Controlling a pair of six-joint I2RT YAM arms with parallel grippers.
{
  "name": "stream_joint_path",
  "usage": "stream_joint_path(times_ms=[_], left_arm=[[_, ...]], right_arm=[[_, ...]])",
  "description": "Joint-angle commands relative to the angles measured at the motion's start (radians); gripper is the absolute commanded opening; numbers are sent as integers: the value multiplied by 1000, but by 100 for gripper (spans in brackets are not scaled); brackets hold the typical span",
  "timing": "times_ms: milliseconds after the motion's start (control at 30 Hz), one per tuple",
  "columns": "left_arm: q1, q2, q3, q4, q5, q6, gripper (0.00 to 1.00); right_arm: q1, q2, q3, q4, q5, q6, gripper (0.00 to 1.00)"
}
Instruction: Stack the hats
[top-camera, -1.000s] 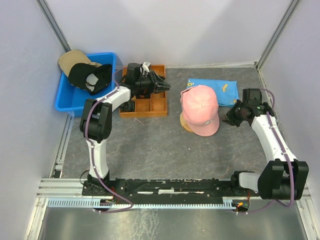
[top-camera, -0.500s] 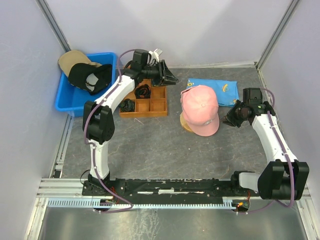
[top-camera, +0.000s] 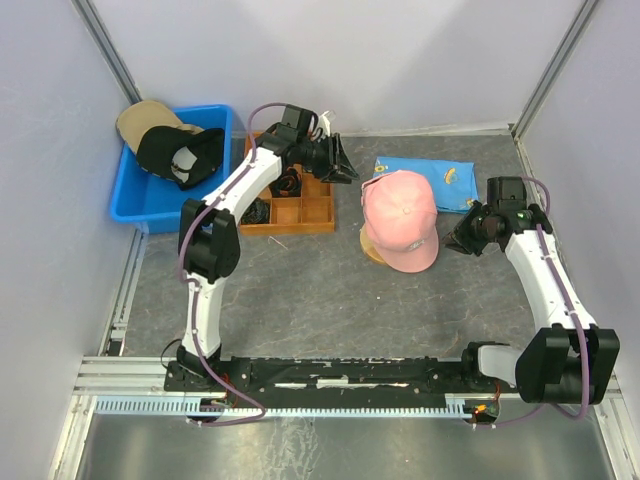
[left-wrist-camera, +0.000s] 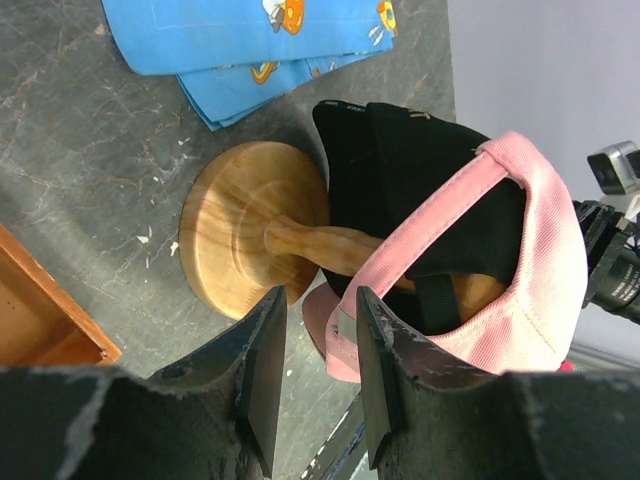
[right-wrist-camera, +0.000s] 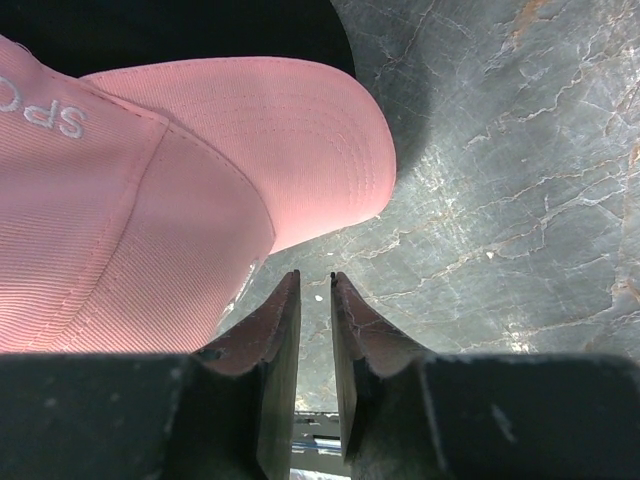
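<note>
Plainly, the coming move turns on where the unstacked hats lie. The black cap (top-camera: 172, 155) with its white emblem and the tan cap (top-camera: 138, 118) sit in the blue bin (top-camera: 128, 205) at the far left. The left claw (top-camera: 345, 165) hangs just right of the wooden compartment tray (top-camera: 318, 212), pointing rightward at the wooden stand (left-wrist-camera: 235, 230) and so away from that bin. The left arm is much the nearer of the two to the bin and, by my reckoning, would have to swing back leftward over the tray to reach it. Its jaws are spread a moderate way with nothing between them. On the stand the pink cap (top-camera: 402, 215) sits over a second black cap (left-wrist-camera: 400, 170), so two hats look stacked and two are left. The pink cap's crown-to-brim axis runs far to near, with the brim toward the near edge. The right claw (top-camera: 460, 240) hovers just right of that brim, well above the tabletop (right-wrist-camera: 480, 200), its jaws parted by only a narrow slot and pinching nothing. In the bin the black cap lies in the middle, and the tan one is tucked behind it at the far-left corner, partly over the rim. The tray holds small black coiled bundles (top-camera: 255, 210) in some left-hand compartments, while its near-right ones look bare. A blue cartoon-print cloth (top-camera: 425, 182) lies flat just beyond the stand.
</note>
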Motion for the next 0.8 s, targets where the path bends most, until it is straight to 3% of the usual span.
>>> stream_joint_path(times_ms=[0,767], left_arm=[[-29,6,79,-44,-28,70,41],[-66,86,156,-46,-76,44,41]], right_arm=[[-6,-29,35,-2,-7,-18,26],[-21,-55,22,-26,-24,-35,28]])
